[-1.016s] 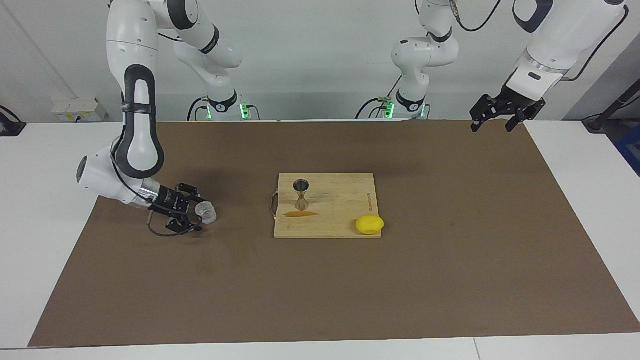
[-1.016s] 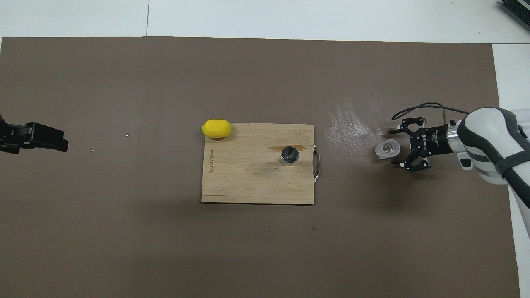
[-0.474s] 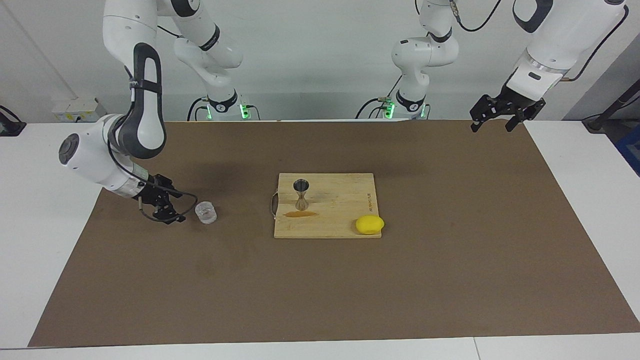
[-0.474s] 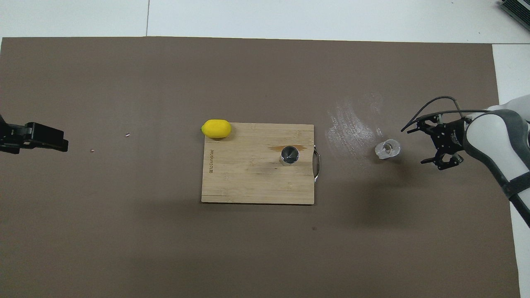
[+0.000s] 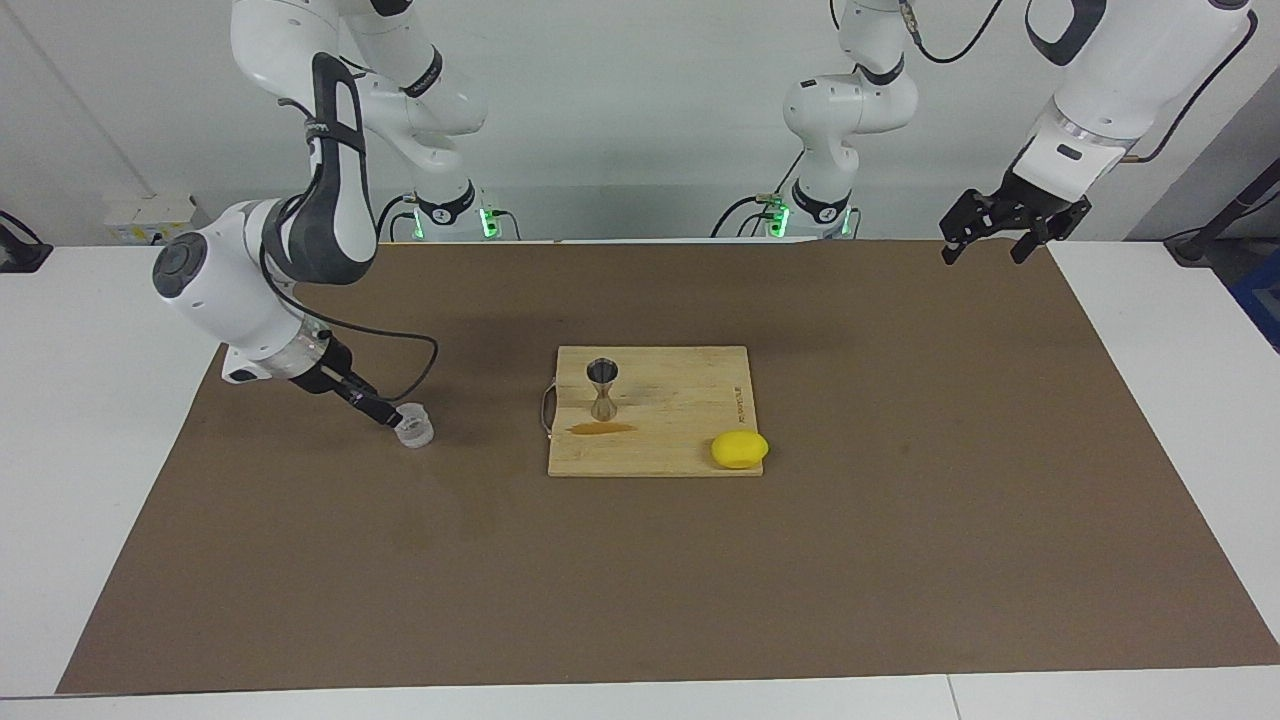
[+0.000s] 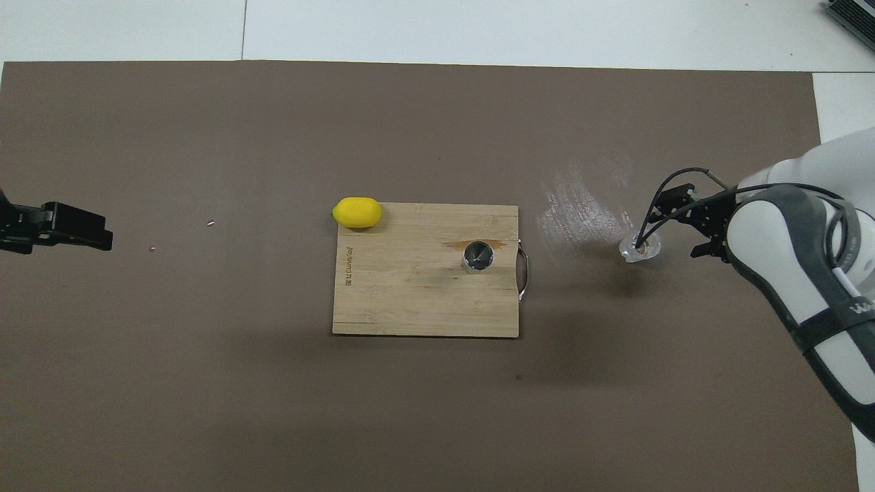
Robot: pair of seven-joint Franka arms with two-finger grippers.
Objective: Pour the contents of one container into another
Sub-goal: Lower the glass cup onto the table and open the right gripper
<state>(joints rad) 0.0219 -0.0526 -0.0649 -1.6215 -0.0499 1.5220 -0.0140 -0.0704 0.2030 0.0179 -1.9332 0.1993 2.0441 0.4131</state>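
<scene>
High facing view; steep overhead; shared table (image 5: 640,560)

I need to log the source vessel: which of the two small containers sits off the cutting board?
The clear measuring cup. It stands on the brown mat toward the right arm's end, by the right gripper, while the steel jigger stands on the cutting board.

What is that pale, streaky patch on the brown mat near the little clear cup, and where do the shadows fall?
Overhead view: a whitish smear marks the mat between the wooden board and the clear cup; whether glare or residue is unclear. Facing view: it does not show; soft shadows lie under the right arm.
</scene>
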